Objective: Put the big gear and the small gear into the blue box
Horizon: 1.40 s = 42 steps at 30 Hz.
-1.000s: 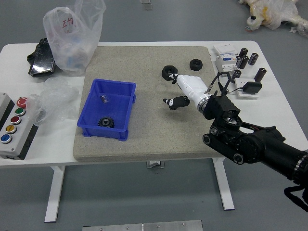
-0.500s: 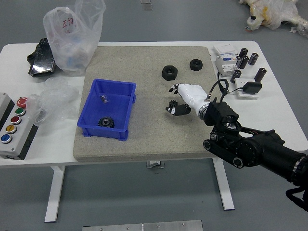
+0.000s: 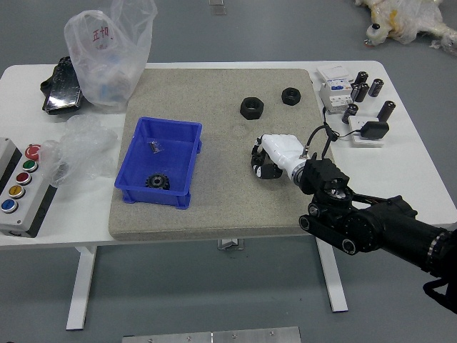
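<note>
My right hand [image 3: 261,158] is low over the middle of the grey-beige mat, its white back uppermost. Its fingers and thumb are curled together around a small dark toothed piece, apparently the small gear, mostly hidden by the hand. Inside the blue box [image 3: 183,171], left of the hand, a larger black gear [image 3: 157,181] lies near the front wall. My left hand is out of the picture.
Two black nut-like rings [image 3: 251,108] [image 3: 290,96] lie behind the hand. A small shiny piece [image 3: 154,147] is in the box. Plastic bags [image 3: 107,57] and a button panel [image 3: 21,189] stand left; white devices [image 3: 335,93] and black cylinders [image 3: 386,110] stand back right.
The right hand has come a little toward the near edge. Its fingers and thumb, apart before, have closed together; the back ring is fully uncovered.
</note>
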{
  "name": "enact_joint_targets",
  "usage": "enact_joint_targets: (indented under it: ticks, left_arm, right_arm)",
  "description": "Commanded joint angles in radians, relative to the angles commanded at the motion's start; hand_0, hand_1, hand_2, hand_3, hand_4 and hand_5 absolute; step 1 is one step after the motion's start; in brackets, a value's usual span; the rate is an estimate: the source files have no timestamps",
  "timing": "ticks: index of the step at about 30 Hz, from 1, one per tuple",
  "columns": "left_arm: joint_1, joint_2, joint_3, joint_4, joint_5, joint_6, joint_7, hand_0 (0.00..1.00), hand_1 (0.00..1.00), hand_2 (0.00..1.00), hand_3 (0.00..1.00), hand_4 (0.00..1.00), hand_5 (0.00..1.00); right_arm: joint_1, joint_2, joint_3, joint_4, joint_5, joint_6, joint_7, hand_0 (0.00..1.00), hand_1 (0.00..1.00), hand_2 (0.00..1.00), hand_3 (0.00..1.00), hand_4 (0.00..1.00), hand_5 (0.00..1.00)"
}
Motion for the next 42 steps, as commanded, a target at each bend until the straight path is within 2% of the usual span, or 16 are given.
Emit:
enact_joint_targets:
  ticks: [5,10,13,15,16,21,22,23,27,28,33,34,39,40,42]
  left_arm:
    - [0.0,0.0,0.002,0.0,-0.003,0.001,-0.001,0.729,0.573,0.541,0.667,0.682,0.465]
    - [0.003,0.001,0.001,0.0,-0.003,0.002,-0.002,0.729,0.573,0.54,0.664,0.683,0.466]
    - [0.003,0.001,-0.002,0.0,0.0,0.001,-0.001,0.729,0.573,0.54,0.664,0.683,0.466]
    - [0.002,0.001,-0.002,0.0,0.001,0.0,-0.001,0.729,0.573,0.54,0.664,0.683,0.466]
    - [0.001,0.0,-0.002,0.0,0.002,0.0,-0.001,0.729,0.573,0.54,0.665,0.684,0.469]
    - [0.001,-0.001,-0.004,-0.001,0.006,-0.003,0.001,0.729,0.573,0.54,0.665,0.684,0.469]
    - [0.001,-0.001,-0.005,-0.001,0.008,-0.003,0.001,0.729,0.573,0.541,0.665,0.684,0.472]
    - [0.001,-0.001,-0.007,-0.001,0.01,-0.003,0.002,0.729,0.573,0.541,0.665,0.684,0.472]
    - [0.002,0.001,-0.01,-0.002,0.013,-0.004,0.003,0.729,0.573,0.541,0.665,0.684,0.472]
    - [0.003,0.001,-0.011,-0.002,0.014,-0.004,0.003,0.729,0.573,0.541,0.664,0.683,0.473]
    - [0.004,0.001,-0.016,-0.003,0.019,-0.006,0.007,0.729,0.573,0.541,0.664,0.683,0.473]
    - [0.003,0.001,-0.016,-0.003,0.019,-0.006,0.007,0.729,0.572,0.541,0.665,0.684,0.477]
    - [0.002,-0.001,-0.013,-0.004,0.017,-0.008,0.008,0.729,0.572,0.541,0.665,0.684,0.477]
    - [0.002,-0.001,-0.014,-0.004,0.017,-0.008,0.008,0.729,0.573,0.541,0.665,0.684,0.477]
    - [0.002,-0.001,-0.014,-0.004,0.018,-0.008,0.008,0.729,0.573,0.541,0.665,0.684,0.477]
  right_arm:
    - [-0.004,-0.014,0.035,0.04,-0.029,-0.005,0.002,0.428,0.521,0.384,0.491,0.426,0.036]
    - [-0.008,-0.041,0.103,0.149,-0.092,-0.003,-0.005,0.428,0.523,0.386,0.494,0.428,0.026]
    - [-0.004,-0.042,0.119,0.229,-0.133,-0.002,-0.009,0.428,0.523,0.386,0.494,0.428,0.026]
    - [0.0,-0.031,0.115,0.289,-0.165,0.0,-0.013,0.428,0.523,0.386,0.494,0.428,0.026]
    - [0.001,-0.023,0.111,0.315,-0.18,0.003,-0.016,0.455,0.544,0.489,0.537,0.381,0.033]
    - [0.012,0.029,0.076,0.435,-0.233,0.01,-0.023,0.455,0.544,0.489,0.537,0.381,0.033]
    - [0.016,0.038,0.068,0.45,-0.238,0.011,-0.023,0.465,0.597,0.576,0.587,0.239,0.122]
    - [0.02,0.047,0.06,0.459,-0.242,0.013,-0.025,0.465,0.597,0.576,0.587,0.239,0.122]
    - [0.028,0.07,0.036,0.457,-0.244,0.02,-0.032,0.465,0.597,0.576,0.587,0.239,0.122]
    - [0.029,0.074,0.032,0.453,-0.241,0.021,-0.033,0.483,0.681,0.676,0.629,0.261,0.151]
    - [0.03,0.092,0.012,0.423,-0.23,0.02,-0.036,0.483,0.681,0.676,0.629,0.261,0.151]
    - [0.029,0.095,0.009,0.416,-0.228,0.02,-0.037,0.505,0.727,0.776,0.672,0.34,0.186]
    - [0.028,0.104,0.001,0.386,-0.219,0.023,-0.042,0.505,0.727,0.776,0.672,0.34,0.186]
    - [0.028,0.104,0.002,0.382,-0.217,0.024,-0.043,0.53,0.777,0.839,0.756,0.466,0.238]
    - [0.027,0.105,0.004,0.372,-0.213,0.026,-0.046,0.53,0.777,0.839,0.756,0.466,0.238]
